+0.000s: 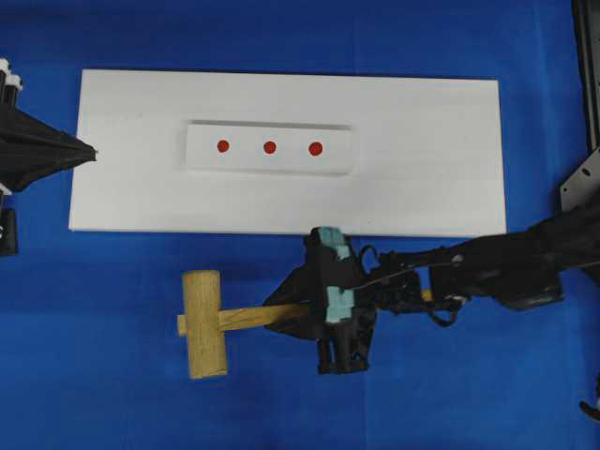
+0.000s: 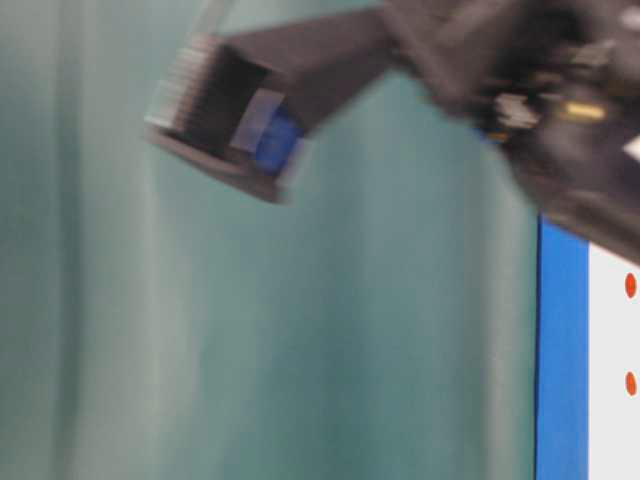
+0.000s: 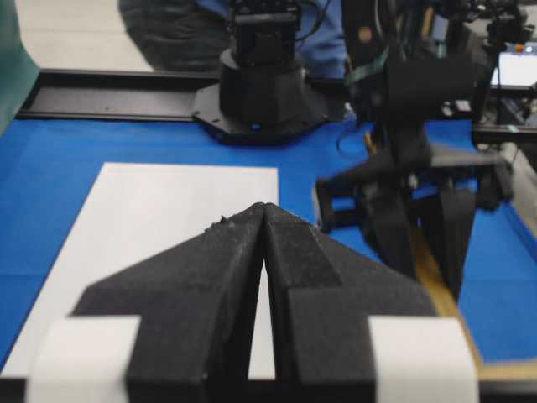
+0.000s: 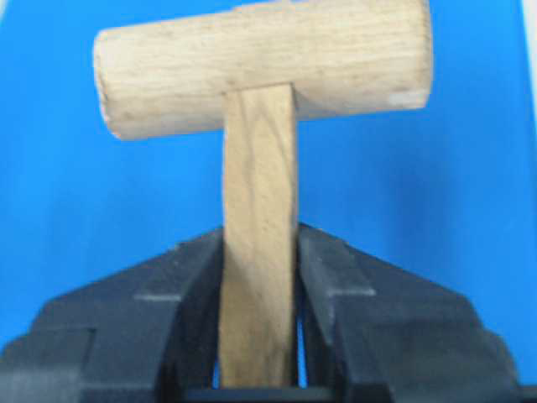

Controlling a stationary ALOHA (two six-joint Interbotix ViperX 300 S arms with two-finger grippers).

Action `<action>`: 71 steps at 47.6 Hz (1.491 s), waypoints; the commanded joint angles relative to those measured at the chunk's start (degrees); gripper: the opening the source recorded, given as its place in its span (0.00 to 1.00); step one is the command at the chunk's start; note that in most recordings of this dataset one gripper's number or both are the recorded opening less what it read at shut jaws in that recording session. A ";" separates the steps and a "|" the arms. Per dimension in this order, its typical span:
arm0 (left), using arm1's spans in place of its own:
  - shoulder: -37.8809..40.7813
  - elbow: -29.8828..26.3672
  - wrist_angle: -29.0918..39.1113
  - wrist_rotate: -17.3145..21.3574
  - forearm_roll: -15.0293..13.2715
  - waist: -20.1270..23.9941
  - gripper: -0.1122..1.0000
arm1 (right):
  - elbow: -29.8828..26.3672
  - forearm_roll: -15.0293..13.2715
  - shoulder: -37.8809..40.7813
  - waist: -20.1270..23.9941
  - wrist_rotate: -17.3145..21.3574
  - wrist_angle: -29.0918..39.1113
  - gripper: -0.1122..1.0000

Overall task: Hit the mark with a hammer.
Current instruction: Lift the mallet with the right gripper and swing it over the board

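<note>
The hammer (image 1: 204, 323), a light-wood mallet, is held up above the blue cloth in front of the white board, head to the left. My right gripper (image 1: 281, 314) is shut on its flat handle (image 1: 248, 317). The right wrist view shows the handle (image 4: 260, 252) squeezed between both fingers, with the thick head (image 4: 260, 67) just beyond. Three red marks (image 1: 270, 147) sit in a row on a raised white block (image 1: 202, 155). My left gripper (image 1: 92, 150) is shut and empty, its tip at the board's left edge; its fingertips (image 3: 264, 206) meet in the left wrist view.
The white board (image 1: 422, 159) under the block covers the middle of the blue cloth (image 1: 112, 394). Black frame parts (image 1: 581, 178) stand at the right edge. The right arm (image 3: 403, 193) shows ahead in the left wrist view. The table-level view is blurred, with a dark arm (image 2: 560, 110) across its top.
</note>
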 commanded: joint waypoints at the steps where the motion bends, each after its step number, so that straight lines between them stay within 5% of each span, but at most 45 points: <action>1: -0.35 -0.70 -0.26 -0.18 -0.09 -0.09 0.10 | -0.44 -0.18 -5.36 -0.35 -0.88 1.58 0.19; 20: -0.62 -0.70 0.88 -0.26 -0.18 -0.09 0.10 | 0.88 -0.44 -11.60 -1.58 -2.90 5.01 0.19; 40: -0.62 -0.62 0.88 -1.76 -0.18 -0.09 0.10 | 1.14 -2.64 -12.22 -15.12 -9.49 5.98 0.19; 55: -0.62 -0.62 0.88 -1.93 -0.18 -0.09 0.10 | 0.79 -3.34 -12.57 -17.05 -14.59 5.54 0.19; 62: -0.62 -0.62 0.88 -2.72 -0.18 -0.09 0.10 | 0.70 -6.42 -13.45 -17.23 -19.78 3.60 0.19; 71: -0.62 -0.62 0.88 -3.78 -0.18 0.00 0.10 | 0.62 -9.58 -14.15 -18.46 -31.55 -1.23 0.19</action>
